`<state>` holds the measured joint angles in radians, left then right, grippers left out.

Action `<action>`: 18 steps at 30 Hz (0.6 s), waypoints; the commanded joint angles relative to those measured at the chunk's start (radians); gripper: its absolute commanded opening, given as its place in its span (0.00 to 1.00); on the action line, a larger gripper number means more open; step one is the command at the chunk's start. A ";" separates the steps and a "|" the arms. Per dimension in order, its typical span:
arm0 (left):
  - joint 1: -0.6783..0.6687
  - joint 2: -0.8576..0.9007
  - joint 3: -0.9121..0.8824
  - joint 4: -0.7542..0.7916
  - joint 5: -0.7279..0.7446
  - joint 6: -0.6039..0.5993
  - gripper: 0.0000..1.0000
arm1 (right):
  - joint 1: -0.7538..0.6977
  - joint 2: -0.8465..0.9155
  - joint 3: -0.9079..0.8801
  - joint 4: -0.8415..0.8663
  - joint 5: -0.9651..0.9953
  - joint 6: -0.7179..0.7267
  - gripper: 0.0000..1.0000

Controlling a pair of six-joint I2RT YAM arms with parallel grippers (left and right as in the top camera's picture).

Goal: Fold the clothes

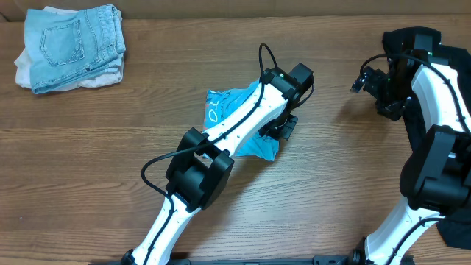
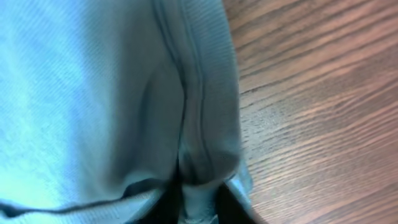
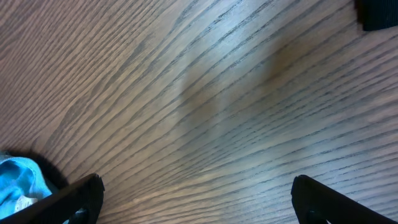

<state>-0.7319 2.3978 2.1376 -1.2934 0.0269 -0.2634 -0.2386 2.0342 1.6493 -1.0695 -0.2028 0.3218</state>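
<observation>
**Item:** The sky-blue T-shirt (image 1: 224,99) lies bunched at the centre of the overhead frame, partly under the left arm (image 1: 221,143). White lettering (image 1: 212,112) shows on its left portion but is too creased to read. No other brand or label is legible.

**Second garment:** The black shirt (image 1: 458,230) lies at the right edge of the frame, mostly hidden by the right arm (image 1: 441,96).

**Left hand** (image 2: 196,210)**:** Clamped on a seamed fold of the T-shirt at its right edge. The arm reaches diagonally from lower left to frame centre.

**Right hand** (image 3: 196,202)**:** Fingers (image 3: 78,196) stand wide apart over bare wood, holding nothing. It points almost straight down in the upper right of the overhead frame, well apart from the T-shirt.

**Surroundings:** Wood-grain surface (image 1: 331,184). Folded denim jeans (image 1: 73,40) rest on a white garment (image 1: 99,77) at upper left.
</observation>
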 commanded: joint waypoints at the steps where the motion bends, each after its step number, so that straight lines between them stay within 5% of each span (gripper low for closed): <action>1: -0.008 0.007 0.002 -0.010 -0.013 0.006 0.04 | 0.003 -0.029 0.020 0.004 -0.001 0.007 1.00; 12: -0.034 0.007 0.231 -0.192 -0.008 0.017 0.04 | 0.003 -0.029 0.020 0.003 -0.001 0.007 1.00; 18: -0.081 0.007 0.204 -0.196 0.107 0.017 0.04 | 0.003 -0.029 0.020 0.004 -0.001 0.007 1.00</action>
<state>-0.7761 2.3997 2.3573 -1.4963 0.0559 -0.2581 -0.2386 2.0342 1.6493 -1.0695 -0.2024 0.3210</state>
